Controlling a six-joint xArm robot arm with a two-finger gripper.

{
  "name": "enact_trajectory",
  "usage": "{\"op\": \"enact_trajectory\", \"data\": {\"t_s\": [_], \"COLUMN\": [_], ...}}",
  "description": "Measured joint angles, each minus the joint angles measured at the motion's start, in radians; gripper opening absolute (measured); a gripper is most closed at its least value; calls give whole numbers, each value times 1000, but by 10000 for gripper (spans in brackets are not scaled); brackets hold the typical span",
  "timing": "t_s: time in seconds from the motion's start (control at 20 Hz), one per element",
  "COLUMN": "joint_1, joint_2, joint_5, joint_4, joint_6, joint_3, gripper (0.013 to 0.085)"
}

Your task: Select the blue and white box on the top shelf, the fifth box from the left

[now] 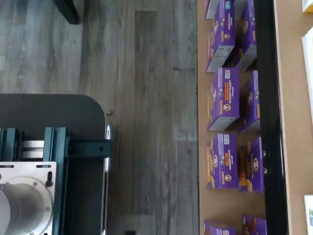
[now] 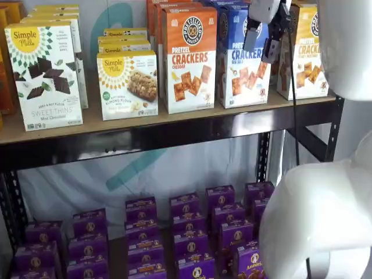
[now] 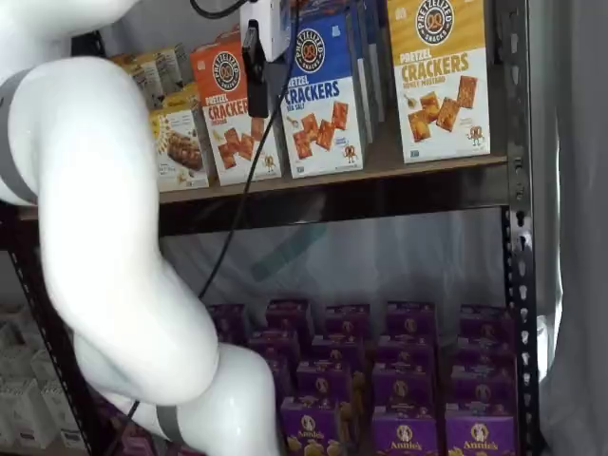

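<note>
Blue and white box (image 2: 241,61): upright on the top shelf (image 2: 174,125), between orange and white cracker box (image 2: 187,58) and yellow-topped cracker box (image 3: 439,76) | gripper (image 2: 263,40): in front of the blue and white box's upper part, apart from it; finger gap cannot be told | purple boxes (image 2: 192,232): below the top shelf.

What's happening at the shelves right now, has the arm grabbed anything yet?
Nothing is grabbed yet. The white arm has its gripper raised in front of the top shelf, hanging just before the blue and white box, which stands upright between an orange cracker box and a yellow-topped one. Whether the fingers are open cannot be told. Purple boxes fill the lower shelf.
</note>
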Motion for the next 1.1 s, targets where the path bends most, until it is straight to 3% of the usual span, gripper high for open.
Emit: {"op": "enact_trajectory", "data": {"t_s": [0.45, 0.6, 0.75, 0.9, 1.1], "joint_1": [-26, -57, -107, -159, -200], "joint_2": [11, 22, 38, 24, -17], "joint_5": [-20, -3, 25, -5, -100], "joint_4": [29, 78, 155, 242, 317], "joint_6": [-12, -19, -24, -28, -31], "joint_3": [-25, -58, -106, -112, -81], "gripper": [850, 850, 850, 850, 850]}}
